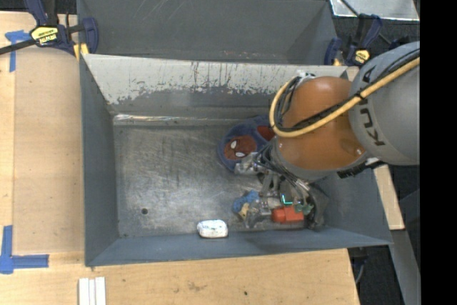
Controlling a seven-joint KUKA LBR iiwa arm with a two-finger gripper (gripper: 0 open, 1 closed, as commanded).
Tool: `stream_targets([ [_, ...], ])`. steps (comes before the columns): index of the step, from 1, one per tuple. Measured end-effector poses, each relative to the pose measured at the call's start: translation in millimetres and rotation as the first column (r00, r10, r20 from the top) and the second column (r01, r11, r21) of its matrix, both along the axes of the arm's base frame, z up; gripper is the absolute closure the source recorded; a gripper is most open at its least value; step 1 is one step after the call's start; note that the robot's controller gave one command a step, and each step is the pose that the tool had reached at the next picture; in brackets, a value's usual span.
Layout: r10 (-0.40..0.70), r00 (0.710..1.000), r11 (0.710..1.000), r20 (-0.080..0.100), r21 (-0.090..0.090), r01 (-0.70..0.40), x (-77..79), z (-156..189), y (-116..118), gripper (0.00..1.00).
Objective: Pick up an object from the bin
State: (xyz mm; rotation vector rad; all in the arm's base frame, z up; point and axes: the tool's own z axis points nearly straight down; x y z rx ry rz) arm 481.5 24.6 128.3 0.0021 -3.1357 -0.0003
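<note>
The grey metal bin (143, 175) has a scratched, worn floor. Its whole left half and most of the middle are bare, so there is wide open room there out to the sloping left wall. The back wall rises steeply and is streaked with dark marks along its upper part. What the bin holds is crowded toward the right. A small white oblong piece (212, 228) lies alone against the foot of the front wall, well apart from the left wall and a little left of the rest. A round blue and red toy (239, 146) sits near the middle of the floor, toward the back, just beside the arm. The arm comes in from the right under its rounded orange cover (321, 125), which hangs over the right part of the floor and hides what is under it. The gripper (275, 198) is down in the front right corner, close to the front wall and with little room on the right side. It sits among a small heap there. A red block (289, 215) is right below it, next to the front wall, and a small blue and yellow piece (247, 208) lies just to its left. It is over these two, in or touching the heap. The clutter and the arm's own parts make it impossible to tell how far open it is, or whether it has hold of anything.
</note>
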Motion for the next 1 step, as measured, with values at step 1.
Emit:
stream_targets([
  [1, -0.089, 0.996, 0.996, 0.007, 0.004, 0.089, 18.5, -56.7, -24.2, 0.0],
])
